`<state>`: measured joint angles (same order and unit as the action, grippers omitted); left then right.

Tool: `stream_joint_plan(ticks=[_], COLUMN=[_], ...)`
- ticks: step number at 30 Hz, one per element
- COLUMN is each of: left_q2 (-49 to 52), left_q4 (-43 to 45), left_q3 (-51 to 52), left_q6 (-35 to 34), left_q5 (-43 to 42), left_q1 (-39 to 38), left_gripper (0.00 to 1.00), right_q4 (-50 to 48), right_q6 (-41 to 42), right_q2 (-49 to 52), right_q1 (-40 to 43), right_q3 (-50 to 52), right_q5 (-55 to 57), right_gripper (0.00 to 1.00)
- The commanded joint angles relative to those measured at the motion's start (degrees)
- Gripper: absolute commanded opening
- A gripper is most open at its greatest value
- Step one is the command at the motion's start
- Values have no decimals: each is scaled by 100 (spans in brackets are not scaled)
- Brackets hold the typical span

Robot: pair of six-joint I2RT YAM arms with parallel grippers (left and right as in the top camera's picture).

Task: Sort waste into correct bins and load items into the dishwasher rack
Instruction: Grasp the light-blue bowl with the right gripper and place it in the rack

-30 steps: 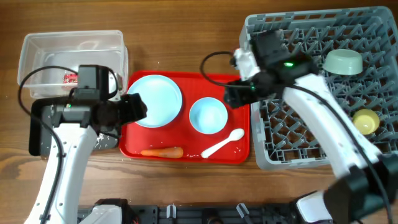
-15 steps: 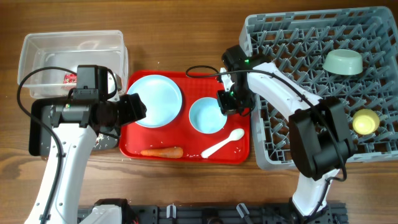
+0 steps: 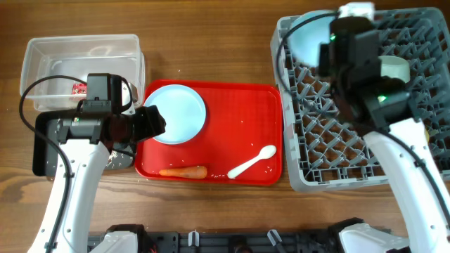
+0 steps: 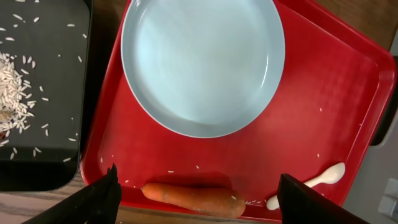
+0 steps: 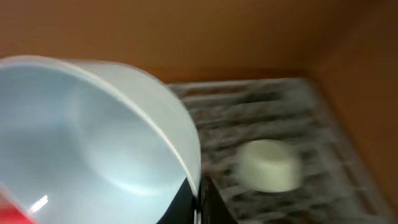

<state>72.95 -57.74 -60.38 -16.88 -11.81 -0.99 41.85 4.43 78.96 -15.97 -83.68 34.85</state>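
Wooden tabletop (image 3: pixel 211 42) carries a red serving tray (image 3: pixel 246 119) in the middle, with the grey dishwasher rack (image 3: pixel 330 154) just beside it on the right. On the left are the clear tub (image 3: pixel 42 56) and, nearer the front, the black tray (image 4: pixel 56 124). The left gripper (image 4: pixel 198 186) hangs over the left edge of the red tray with its two fingers (image 4: pixel 102 198) spread wide and nothing between them. The orange carrot (image 4: pixel 193 198) lies along the tray's front edge. The light blue plate (image 4: pixel 202 65) sits flat at the tray's rear left, and the white spoon (image 3: pixel 252 161) lies at the front right, apart from the carrot. Pale rice-like food scraps (image 4: pixel 15 78) are scattered in the black tray, a few also on the red one, and the red-and-white wrapper (image 3: pixel 79 88) lies inside the clear tub. The right gripper (image 5: pixel 199 199) is over the rack's rear left corner with a light blue bowl (image 5: pixel 93 143). The wrist view is blurred, but the fingers seem pinched together on the bowl's rim. The bowl is clear above the pegs. The pale mint bowl (image 3: pixel 395 68) rests in the rack to the right of that arm.
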Motion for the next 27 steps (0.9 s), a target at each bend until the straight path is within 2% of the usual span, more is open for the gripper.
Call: stream_joint_plan(ticks=[1, 5, 11, 13, 18, 22, 25, 27], left_q2=[-52, -52, -52, -52, -52, -52, -52, -52], left_q4=[66, 131, 225, 260, 313, 330, 328, 328], left_q3=[4, 4, 4, 4, 4, 4, 4, 4], left_q6=[-50, -50, -50, -50, -50, -52, -50, -50], left_q5=[-11, -9, -9, -9, -9, -9, -11, -9], left_q1=[42, 42, 42, 42, 42, 42, 42, 42], left_gripper=[82, 83, 84, 84, 85, 85, 85, 85], right_q4=[-496, -1440, -2981, -3189, -3141, -2955, -2446, -2111], right_q6=[-291, -321, -1759, -1937, -1928, -1926, -1919, -1759], right_q2=[238, 881, 2616, 3051, 3899, 3958, 3958, 3956], right_q1=[535, 1067, 1453, 1456, 1410, 1025, 715, 608], right_q3=[2, 2, 2, 0, 2, 2, 2, 2], right_q5=[1532, 2710, 3296, 3307, 3311, 3327, 3239, 3174], right_gripper=[4, 4, 4, 4, 4, 4, 4, 28])
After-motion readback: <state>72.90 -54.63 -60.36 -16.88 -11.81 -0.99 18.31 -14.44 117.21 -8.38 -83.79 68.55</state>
